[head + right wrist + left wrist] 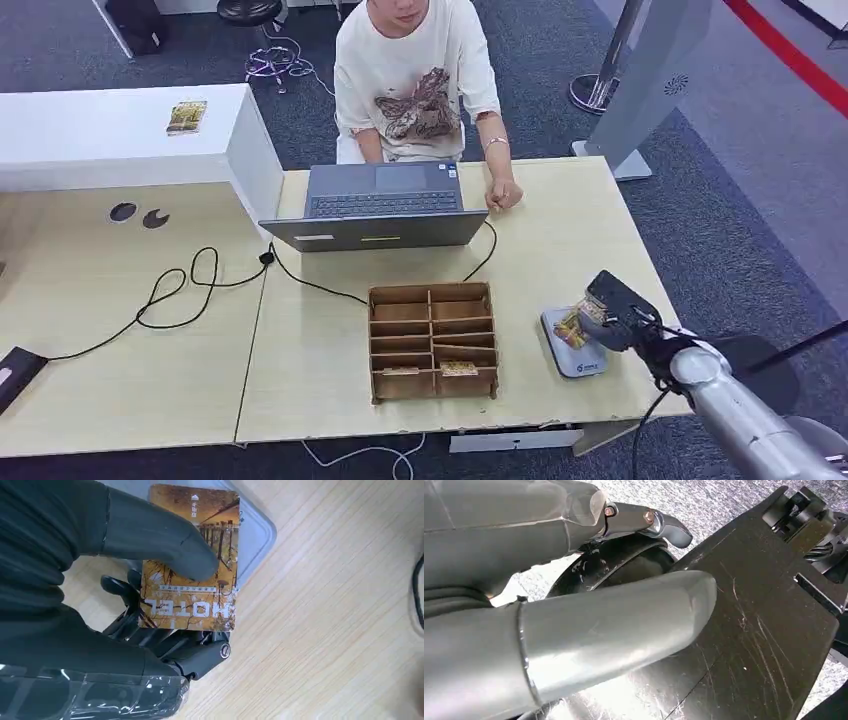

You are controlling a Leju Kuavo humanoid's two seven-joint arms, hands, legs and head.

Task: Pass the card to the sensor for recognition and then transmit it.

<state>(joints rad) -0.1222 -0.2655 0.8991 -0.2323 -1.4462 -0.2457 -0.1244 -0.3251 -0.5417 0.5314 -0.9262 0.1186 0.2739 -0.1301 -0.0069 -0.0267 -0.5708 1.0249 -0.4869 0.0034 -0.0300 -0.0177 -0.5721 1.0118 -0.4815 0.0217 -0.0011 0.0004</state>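
Right hand: thumb and fingers clamped on the card.
Card: printed "HOTEL", held over the grey sensor near the table right edge.
Left hand: finger state cannot be told.

Head cam high, facing down at table; wrist cams close-up; right shares sensor.
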